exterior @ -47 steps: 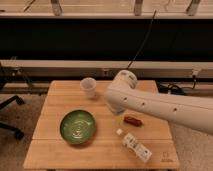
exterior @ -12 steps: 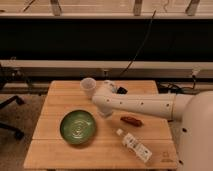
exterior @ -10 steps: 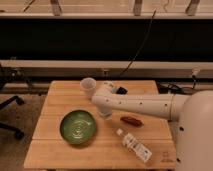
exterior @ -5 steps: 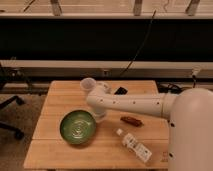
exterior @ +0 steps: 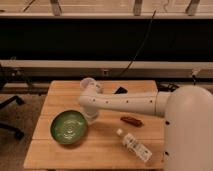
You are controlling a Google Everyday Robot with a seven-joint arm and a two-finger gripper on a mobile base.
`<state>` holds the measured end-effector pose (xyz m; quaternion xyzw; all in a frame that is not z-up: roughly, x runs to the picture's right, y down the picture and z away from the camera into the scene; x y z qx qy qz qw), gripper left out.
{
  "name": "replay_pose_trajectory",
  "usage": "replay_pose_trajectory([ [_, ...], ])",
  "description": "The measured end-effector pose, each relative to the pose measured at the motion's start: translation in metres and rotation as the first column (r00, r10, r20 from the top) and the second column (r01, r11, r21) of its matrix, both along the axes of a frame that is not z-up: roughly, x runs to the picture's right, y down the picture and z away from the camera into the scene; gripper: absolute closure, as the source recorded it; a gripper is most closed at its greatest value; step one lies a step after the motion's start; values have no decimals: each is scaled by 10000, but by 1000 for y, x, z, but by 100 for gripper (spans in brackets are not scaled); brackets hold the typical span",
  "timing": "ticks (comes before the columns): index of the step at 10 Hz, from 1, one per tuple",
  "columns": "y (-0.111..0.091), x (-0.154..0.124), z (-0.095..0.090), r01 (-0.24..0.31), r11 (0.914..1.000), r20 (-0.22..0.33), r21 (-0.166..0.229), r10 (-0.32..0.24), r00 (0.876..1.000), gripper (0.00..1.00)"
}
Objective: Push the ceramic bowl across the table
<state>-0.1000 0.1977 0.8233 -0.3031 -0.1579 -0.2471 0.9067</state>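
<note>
The green ceramic bowl [exterior: 70, 127] sits on the left half of the light wooden table [exterior: 107, 150], towards the front. My white arm reaches in from the right and bends down at its end. My gripper [exterior: 91, 117] hangs low over the table, right against the bowl's right rim. Its tip is in plain view.
A small white cup [exterior: 87, 84] stands at the back of the table, just behind my arm. A brown bar [exterior: 131, 120] and a lying plastic bottle [exterior: 135, 146] are to the right. A dark item [exterior: 120, 90] lies at the back. An office chair [exterior: 7, 107] stands to the left.
My arm has swung left and lowered the gripper to the bowl's right rim. The bowl has slid a little to the left on the table.
</note>
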Motion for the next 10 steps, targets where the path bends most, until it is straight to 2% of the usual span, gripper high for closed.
replay_pose_trajectory([
  [5, 18, -35, -1, 570, 9979, 801, -305, -544, 9953, 100],
  [10, 24, -76, -5, 1159, 9925, 1785, -391, -1072, 9781, 100],
])
